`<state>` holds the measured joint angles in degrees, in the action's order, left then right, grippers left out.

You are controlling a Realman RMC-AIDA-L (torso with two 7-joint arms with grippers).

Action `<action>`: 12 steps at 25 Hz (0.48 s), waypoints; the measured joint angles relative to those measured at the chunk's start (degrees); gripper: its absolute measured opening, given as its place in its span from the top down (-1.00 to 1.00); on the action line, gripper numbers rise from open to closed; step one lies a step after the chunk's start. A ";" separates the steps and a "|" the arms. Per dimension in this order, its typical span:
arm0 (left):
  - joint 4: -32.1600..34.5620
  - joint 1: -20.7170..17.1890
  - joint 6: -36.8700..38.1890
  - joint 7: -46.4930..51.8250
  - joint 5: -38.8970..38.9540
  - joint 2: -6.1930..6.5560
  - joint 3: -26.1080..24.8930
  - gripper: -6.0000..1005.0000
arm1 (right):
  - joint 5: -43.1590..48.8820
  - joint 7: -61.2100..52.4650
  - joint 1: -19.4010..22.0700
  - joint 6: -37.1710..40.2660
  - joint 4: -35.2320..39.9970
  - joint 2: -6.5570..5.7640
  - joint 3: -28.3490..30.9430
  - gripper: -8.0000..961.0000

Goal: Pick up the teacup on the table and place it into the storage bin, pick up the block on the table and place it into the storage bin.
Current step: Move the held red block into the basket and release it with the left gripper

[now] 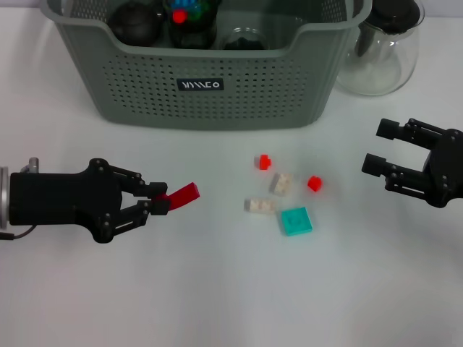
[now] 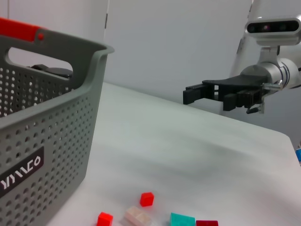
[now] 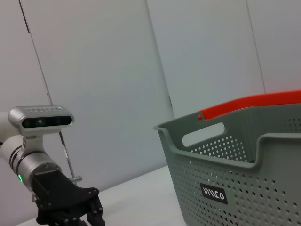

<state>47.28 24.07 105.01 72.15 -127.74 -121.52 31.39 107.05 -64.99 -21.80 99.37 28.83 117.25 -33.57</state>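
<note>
The storage bin [image 1: 210,79] stands at the back centre, a grey-green perforated basket with a small black label. It also shows in the left wrist view [image 2: 47,136] and the right wrist view [image 3: 244,169]. My left gripper [image 1: 160,199] is at the left, above the table, shut on a flat red block [image 1: 182,195]. My right gripper [image 1: 374,147] is open and empty at the right. It also shows in the left wrist view [image 2: 207,94]. Dark items [image 1: 137,22] lie in the bin. I see no teacup on the table.
Loose blocks lie in the middle: two small red ones [image 1: 265,162] [image 1: 314,183], two beige ones [image 1: 282,183] [image 1: 259,205] and a teal one [image 1: 296,220]. A clear glass carafe [image 1: 380,50] with a black lid stands right of the bin.
</note>
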 joint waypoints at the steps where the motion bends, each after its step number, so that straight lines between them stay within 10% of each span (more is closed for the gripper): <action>1: -0.04 0.00 -0.19 -0.02 -0.05 -0.05 0.17 0.63 | 0.00 -0.01 -0.03 -0.01 -0.01 0.00 -0.02 -0.59; 12: 1.92 3.00 7.64 1.95 15.40 0.87 -6.85 0.63 | 0.00 -0.05 -0.07 -0.15 -0.01 0.00 -0.13 -0.59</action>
<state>49.19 27.07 112.65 74.09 -112.34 -120.65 24.54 107.05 -65.04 -21.87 99.22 28.82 117.24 -33.69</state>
